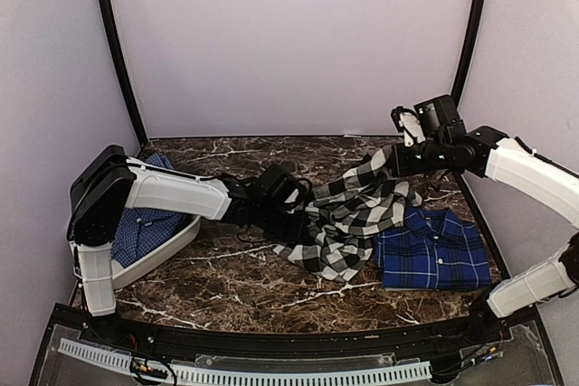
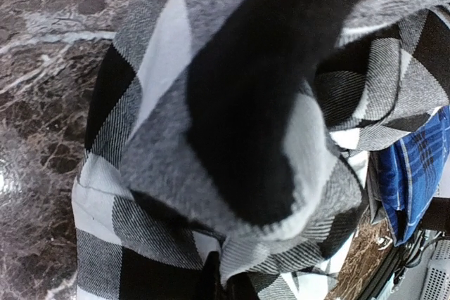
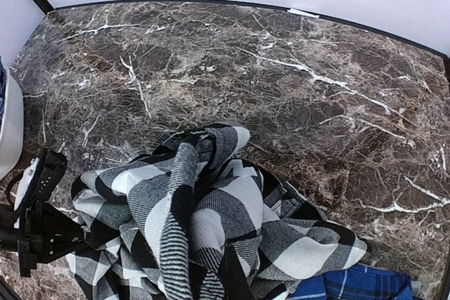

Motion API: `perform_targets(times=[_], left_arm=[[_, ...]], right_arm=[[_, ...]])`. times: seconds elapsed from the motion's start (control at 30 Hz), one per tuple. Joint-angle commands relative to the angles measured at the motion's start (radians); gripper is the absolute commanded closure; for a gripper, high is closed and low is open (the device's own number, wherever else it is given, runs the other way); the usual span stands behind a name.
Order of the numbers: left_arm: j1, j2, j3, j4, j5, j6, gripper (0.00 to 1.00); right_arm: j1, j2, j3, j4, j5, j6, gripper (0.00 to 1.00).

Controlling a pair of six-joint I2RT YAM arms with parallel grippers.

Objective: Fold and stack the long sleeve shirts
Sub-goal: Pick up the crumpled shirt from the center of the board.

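The black-and-white checked shirt (image 1: 348, 223) lies crumpled in the middle of the marble table. One end of it is lifted up to my right gripper (image 1: 395, 162), which is shut on it. In the right wrist view the shirt (image 3: 211, 209) rises toward the camera and hides the fingers. My left gripper (image 1: 303, 216) is low at the shirt's left edge. In the left wrist view the dark fingers (image 2: 211, 279) are shut with a fold of the checked cloth (image 2: 211, 103) pinched between them. The dark blue plaid shirt (image 1: 430, 255) lies folded flat at the right, its corner under the checked one.
A white bin (image 1: 167, 255) holding a blue patterned cloth (image 1: 145, 223) stands at the left edge under the left arm. Black frame posts and pale walls enclose the table (image 1: 235, 287). The left arm's wrist (image 3: 42, 223) shows at the lower left of the right wrist view.
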Motion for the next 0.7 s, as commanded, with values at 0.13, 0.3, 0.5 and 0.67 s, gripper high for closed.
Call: perform_targets(times=[0.13,0.3,0.5,0.67], left_arm=[[0.035,-0.213,0.047,-0.185,-0.310,0.087,1.00],[0.088,-0.336,0.144,-0.269,-0.421,0.203,1.00],[0.101,-0.438,0.312,-0.320,-0.499,0.393,1.00],[0.100,-0.573,0.327,-0.260,-0.433,0.526,1.00]], right_arm=[[0.006,0.018,0.106,0.010,0.104,0.045,1.00],[0.009,0.059,0.289,-0.023,0.151,0.007,1.00],[0.012,-0.011,0.390,0.014,0.195,-0.029,1.00],[0.014,-0.103,0.484,0.024,0.175,-0.043,1.00]])
